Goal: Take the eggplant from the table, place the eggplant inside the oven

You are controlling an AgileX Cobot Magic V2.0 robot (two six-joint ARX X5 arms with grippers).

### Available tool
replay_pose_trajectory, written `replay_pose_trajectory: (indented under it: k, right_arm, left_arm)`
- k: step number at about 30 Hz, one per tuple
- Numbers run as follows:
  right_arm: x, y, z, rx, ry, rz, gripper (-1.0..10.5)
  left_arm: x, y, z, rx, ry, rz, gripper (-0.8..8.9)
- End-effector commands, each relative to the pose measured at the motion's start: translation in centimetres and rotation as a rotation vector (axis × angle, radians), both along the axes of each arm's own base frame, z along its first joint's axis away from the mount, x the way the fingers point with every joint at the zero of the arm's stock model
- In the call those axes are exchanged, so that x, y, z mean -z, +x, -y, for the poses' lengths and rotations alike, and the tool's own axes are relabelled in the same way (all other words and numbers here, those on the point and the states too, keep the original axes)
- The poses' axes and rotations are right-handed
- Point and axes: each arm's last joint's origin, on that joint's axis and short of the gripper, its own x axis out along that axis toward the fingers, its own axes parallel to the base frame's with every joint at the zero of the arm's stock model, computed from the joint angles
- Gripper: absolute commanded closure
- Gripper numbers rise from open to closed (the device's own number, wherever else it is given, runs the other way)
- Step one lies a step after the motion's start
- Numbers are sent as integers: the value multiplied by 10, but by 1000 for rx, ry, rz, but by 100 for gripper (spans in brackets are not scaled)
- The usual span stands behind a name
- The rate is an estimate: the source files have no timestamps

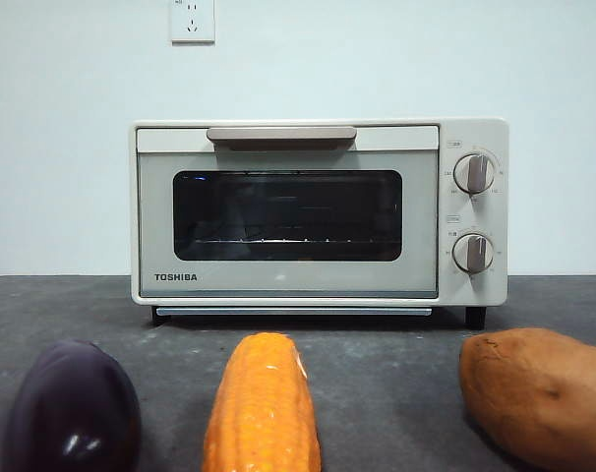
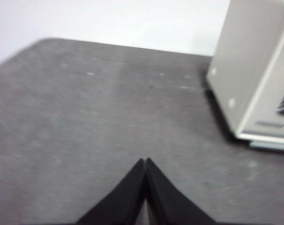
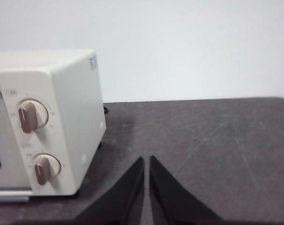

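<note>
Your left gripper (image 2: 145, 161) has its two black jaws pressed together, holding nothing, poised above bare table (image 2: 85, 122) with the cream-white oven (image 2: 254, 70) ahead at about two o'clock. Your right gripper (image 3: 146, 159) is likewise closed and empty, with the oven's side and two knobs at about ten o'clock from its tips. Neither arm appears in the front view, so both seem to be waiting, drawn back from the work.

In the front view, the oven sits at twelve o'clock with its dark glass door shut and its beige handle (image 1: 281, 134) across the top. The eggplant (image 1: 72, 408) lies on the table at about seven o'clock, glossy and dark purple. The corn cob (image 1: 262, 408) lies just beside it at six o'clock, the sweet potato (image 1: 539, 393) at four o'clock.

Nothing has been picked up yet. The door probably needs opening first: pull the handle down steadily. Then spread the jaws wide, approach the eggplant across its width, and grip firmly, since its smooth skin may slip. Keep clear of the corn.
</note>
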Motion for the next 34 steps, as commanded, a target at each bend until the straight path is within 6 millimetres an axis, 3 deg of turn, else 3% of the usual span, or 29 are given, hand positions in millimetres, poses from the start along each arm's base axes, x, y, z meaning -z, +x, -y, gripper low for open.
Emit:
replay_pose_trajectory:
  k: [1, 5, 9, 20, 27, 34]
  right_arm:
    - [0, 0, 0, -7, 138, 7, 940]
    - [-2, -1, 0, -15, 243, 1, 942]
    - [-11, -4, 0, -10, 297, -32, 942]
    - [-70, -13, -1, 5, 304, -148, 942]
    - [-115, -1, -2, -72, 186, -229, 942]
    - [-146, 16, -5, -191, 94, -394, 909]
  left_arm:
    - [9, 1, 1, -19, -257, -34, 807]
    - [7, 1, 1, -29, -370, -19, 807]
    - [-2, 0, 1, -26, -375, -8, 807]
    - [-56, -7, 1, -31, -367, -71, 807]
    - [-100, 8, 2, 27, -314, -147, 807]
    - [-135, 31, 4, 182, -233, -261, 807]
